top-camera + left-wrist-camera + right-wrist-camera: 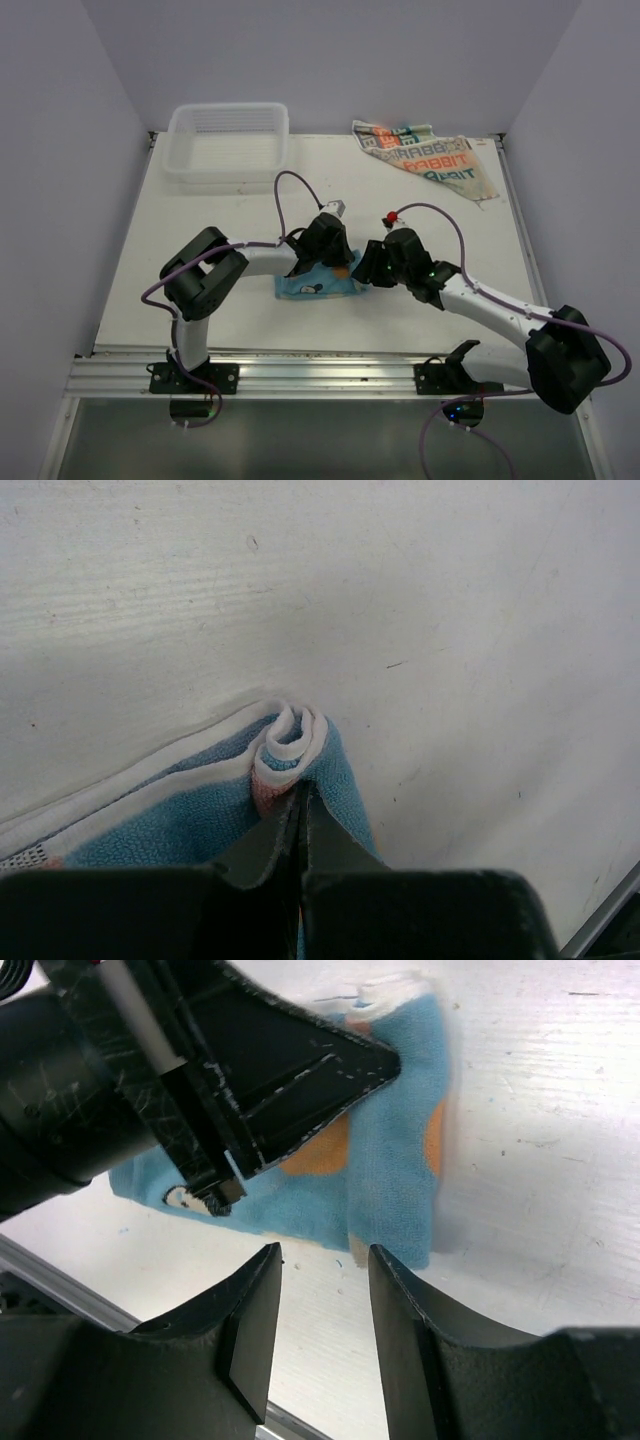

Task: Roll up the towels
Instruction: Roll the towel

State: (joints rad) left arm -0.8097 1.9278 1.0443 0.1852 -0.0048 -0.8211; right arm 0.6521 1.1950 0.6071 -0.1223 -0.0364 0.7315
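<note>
While left fingers [262, 848] pinch the blue towel [150, 832] at its coiled end, likely anchoring the roll on the tabletop [200, 220], right fingers [250, 1310] stand parted beside its edge, holding nothing. Cream towel [430, 160] lies unrolled, far right.

Inspection of surroundings: a white table [200, 215] carries the work. Its surface is matt, and the wrist views show fine scratches, faint grain lines and small dark specks. A white slatted plastic basket [178, 150] stands upright at the far left of the table, close to the back wall. Plain pale grey walls [60, 150] enclose the table on three sides. An aluminium rail [320, 372] runs along the near edge.
</note>
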